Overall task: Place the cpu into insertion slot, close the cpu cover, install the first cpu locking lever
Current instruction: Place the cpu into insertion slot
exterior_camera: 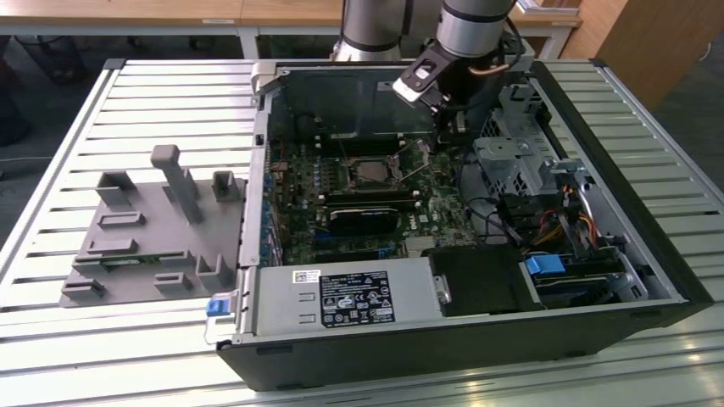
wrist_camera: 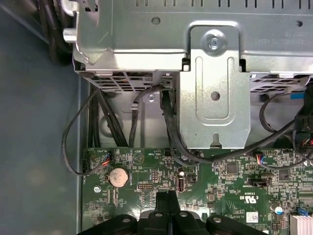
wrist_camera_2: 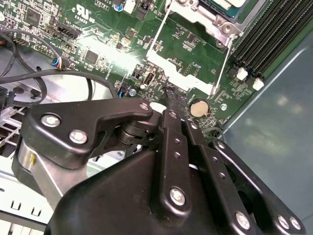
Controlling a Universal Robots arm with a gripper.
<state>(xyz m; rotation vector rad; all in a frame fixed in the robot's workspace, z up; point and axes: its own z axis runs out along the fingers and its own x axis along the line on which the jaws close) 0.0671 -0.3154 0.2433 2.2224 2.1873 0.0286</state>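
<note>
My gripper (wrist_camera: pixel 167 198), fingers pressed together on nothing, hovers above the board (wrist_camera: pixel 230 181) beside the drive cage (wrist_camera: pixel 210 98). The cover (wrist_camera_2: pixel 206 15) is swung back off the slot (exterior_camera: pixel 371 172). The lever (wrist_camera_2: pixel 222 66) stands free: I'd press it low, then sideways under its hook.

My remote feed, in colours: a black gripper (wrist_camera: pixel 167 198); a green motherboard (wrist_camera: pixel 205 181) speckled with small black chips and fine white print; a silver coin cell (wrist_camera: pixel 117 176); a drive cage (wrist_camera: pixel 215 88) of bare silver-grey metal; black cables (wrist_camera: pixel 73 142). In the exterior view I see a black computer case (exterior_camera: pixel 453 356), a matte grey fixture (exterior_camera: pixel 147 229), a blue latch (exterior_camera: pixel 217 307) and a pale table (exterior_camera: pixel 169 93) striped with slats.
</note>
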